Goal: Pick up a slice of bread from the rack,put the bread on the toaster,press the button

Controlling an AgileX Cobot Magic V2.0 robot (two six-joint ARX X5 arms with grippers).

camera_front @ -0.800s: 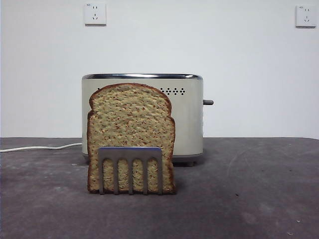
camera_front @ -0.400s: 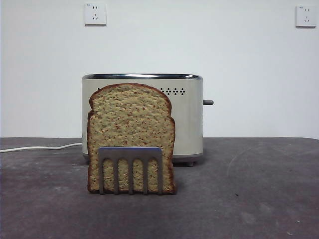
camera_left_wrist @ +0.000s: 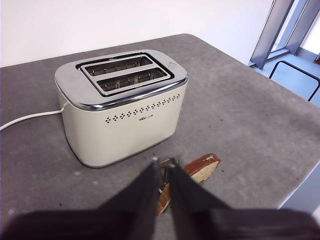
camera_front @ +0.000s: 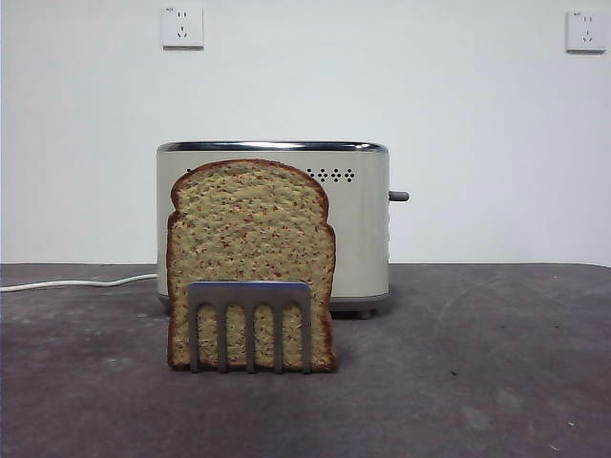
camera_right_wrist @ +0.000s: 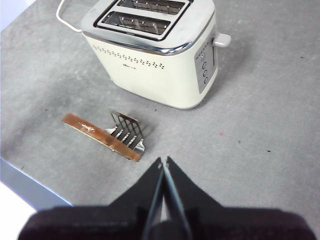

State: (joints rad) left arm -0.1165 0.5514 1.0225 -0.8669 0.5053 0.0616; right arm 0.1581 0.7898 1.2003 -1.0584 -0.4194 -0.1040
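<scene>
Slice of bread [camera_front: 250, 250] upright in the rack [camera_front: 250, 324], broad face square to the front camera, domed top up, flat base down on the table [camera_front: 496, 372]. Seen from the right wrist camera as a thin brown edge [camera_right_wrist: 101, 136], long axis lying roughly parallel to the long side of the toaster [camera_right_wrist: 160, 52]. Held at one end of the rack [camera_right_wrist: 127, 133], on the side away from the toaster, with the remaining prongs standing bare between bread and toaster. From the left wrist camera, parts of the crusted edge of the bread [camera_left_wrist: 200, 166] showing past the dark jaws, just in front of the toaster [camera_left_wrist: 122, 107].

Toaster [camera_front: 358, 224] directly behind the bread in the front view, slightly taller than the slice, chrome rim on top, lever [camera_front: 398, 196] sticking out at its right end. Two long slots open upward, running along its length. White cord [camera_front: 76, 282] trailing off to the left across the table. Two wall sockets [camera_front: 181, 26] high on the wall behind.

Left gripper [camera_left_wrist: 162, 165] poised above the bread and rack, jaws pressed close together, grasping nothing. Right gripper [camera_right_wrist: 163, 162] above bare table on the near side of the rack, jaws likewise closed tight on nothing, clear of the bread
</scene>
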